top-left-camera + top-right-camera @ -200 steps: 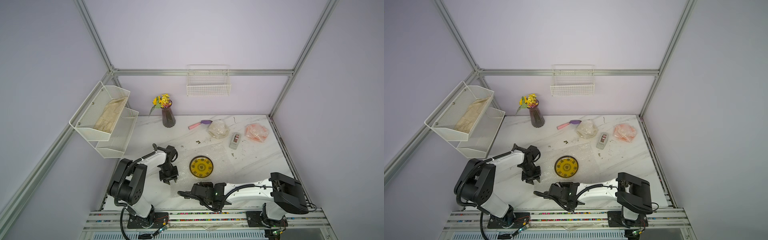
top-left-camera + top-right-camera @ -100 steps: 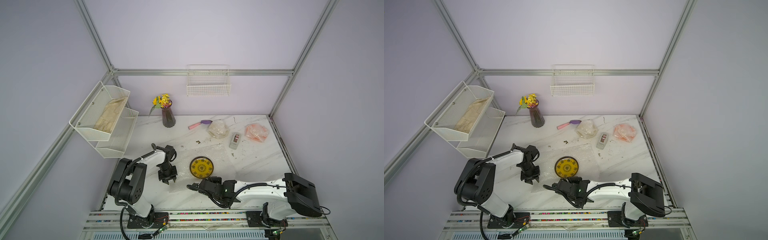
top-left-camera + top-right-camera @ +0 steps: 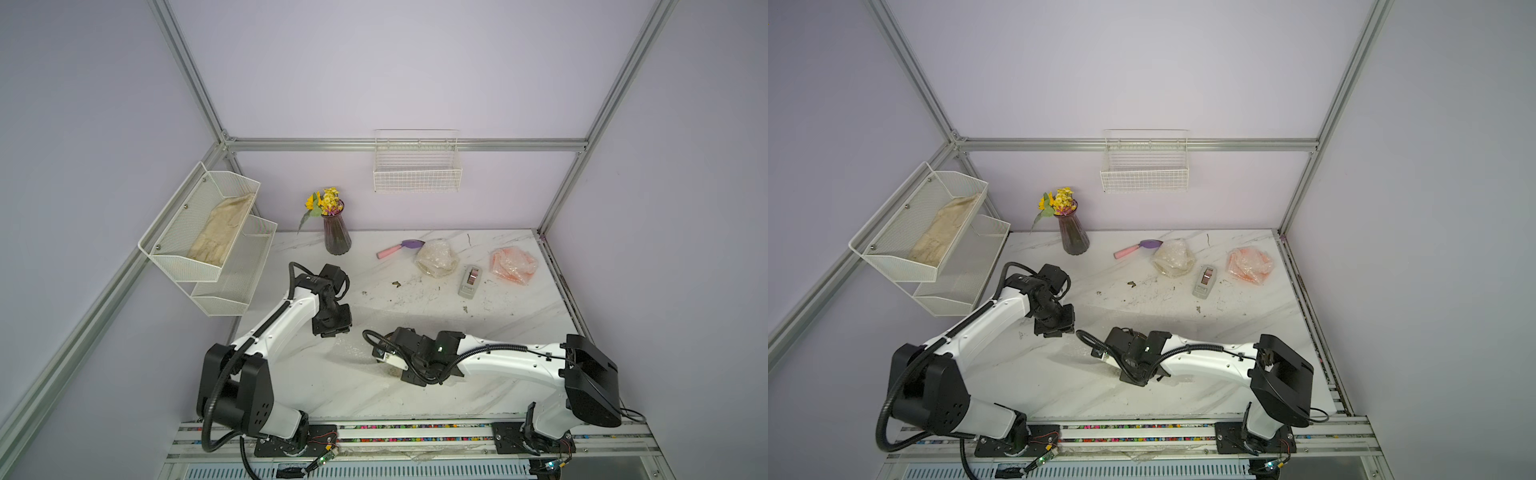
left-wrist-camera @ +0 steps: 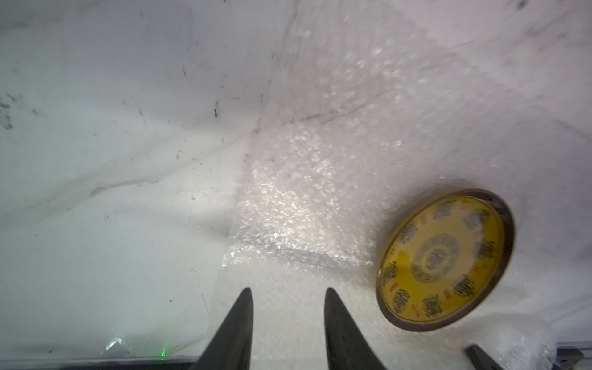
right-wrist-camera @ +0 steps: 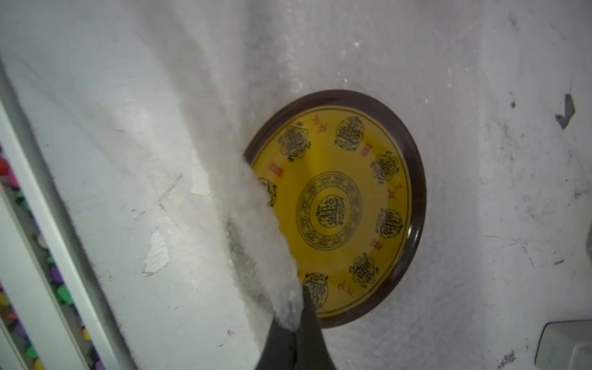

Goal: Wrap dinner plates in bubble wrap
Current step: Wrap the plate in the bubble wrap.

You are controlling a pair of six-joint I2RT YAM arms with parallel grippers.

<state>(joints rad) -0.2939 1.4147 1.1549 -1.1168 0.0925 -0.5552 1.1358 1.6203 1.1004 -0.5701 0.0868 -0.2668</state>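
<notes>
Bubble wrap (image 5: 261, 221) in right fingers (image 5: 313, 339) (tight)

We see pale lilac walls (image 3: 415, 62) edged by aluminium bars (image 3: 498, 144) in both top views. A white, grey-veined tabletop (image 3: 519, 316) carries dark specks. A white wire basket (image 3: 415, 180) hangs on the back wall, a two-tier mesh shelf (image 3: 187, 266) on a side wall. The light is soft and even.
</notes>
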